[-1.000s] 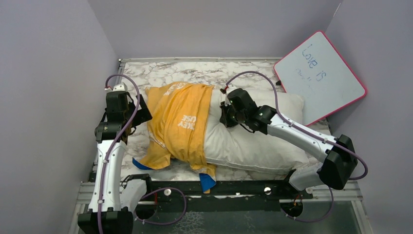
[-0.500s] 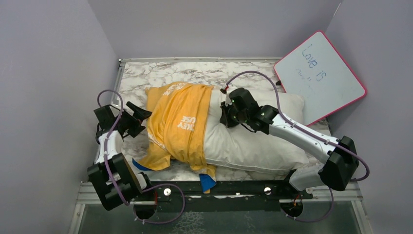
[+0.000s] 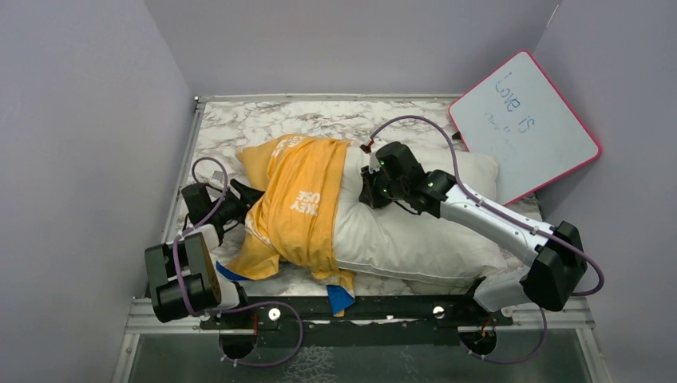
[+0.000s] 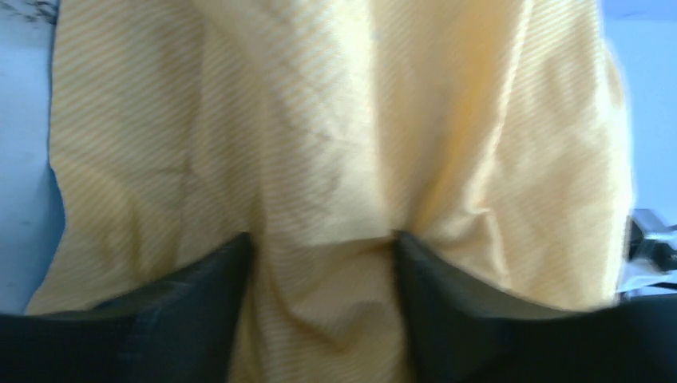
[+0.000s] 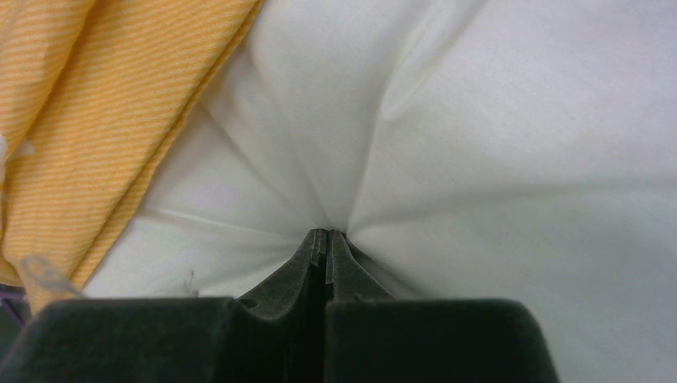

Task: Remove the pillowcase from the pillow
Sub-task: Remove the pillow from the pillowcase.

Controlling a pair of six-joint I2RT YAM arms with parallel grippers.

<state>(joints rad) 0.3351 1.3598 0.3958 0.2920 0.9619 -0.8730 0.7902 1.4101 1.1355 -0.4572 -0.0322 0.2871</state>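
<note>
Left hand (image 3: 243, 201) has swung onto pillowcase (image 3: 299, 199) over marble table (image 3: 239, 120).

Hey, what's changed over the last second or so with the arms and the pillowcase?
The left gripper swung down from its raised pose on the left and in toward the pillowcase. Its open jaws now straddle a fold of the yellow fabric, not yet closed on it. The right gripper stayed pinched on the pillow. Pillow, pillowcase and whiteboard lie much as before.

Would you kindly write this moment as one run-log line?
left gripper: open, pillowcase fabric between its fingers | right gripper: shut, pinching the pillow | pillowcase: covers only the pillow's left part
</note>
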